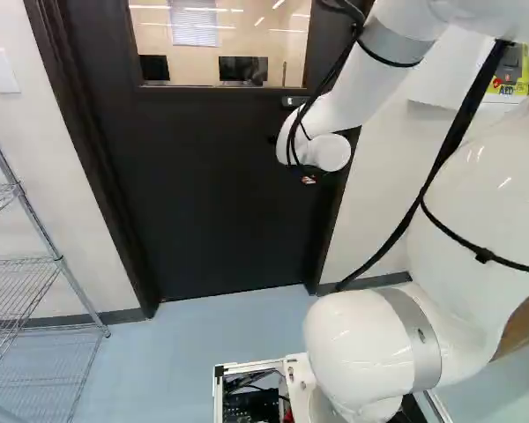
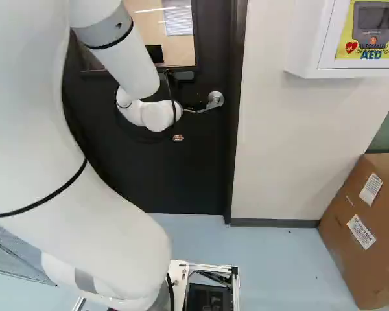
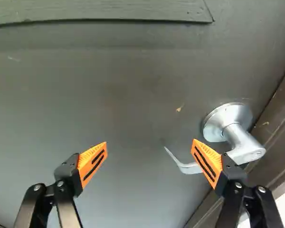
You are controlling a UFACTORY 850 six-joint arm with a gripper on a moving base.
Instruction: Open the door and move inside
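Far left: wire shelf (image 1: 59, 262), well apart from the gripper. Centre, far side: dark door (image 1: 203, 194), apparently closed. Ahead of the door, mainly left of the lever handle: gripper (image 3: 149, 145), orange-padded fingers spread wide apart, nothing clamped. Right of the gap: lever handle (image 3: 247, 146), mounted near the right edge of the door, beside the door frame (image 3: 280, 142).

Long axis of lever: roughly level, curved free end pointing left, reaching past the line of the right finger toward the gap. Contact with that finger: not determinable. Closing direction of fingers: also left to right, hence along the lever rather than across it.

Probable next step: shift right and align above the lever, then press down; for a grip, first turn the wrist. Possible fault: right finger catching the free end or slipping off before latch release.
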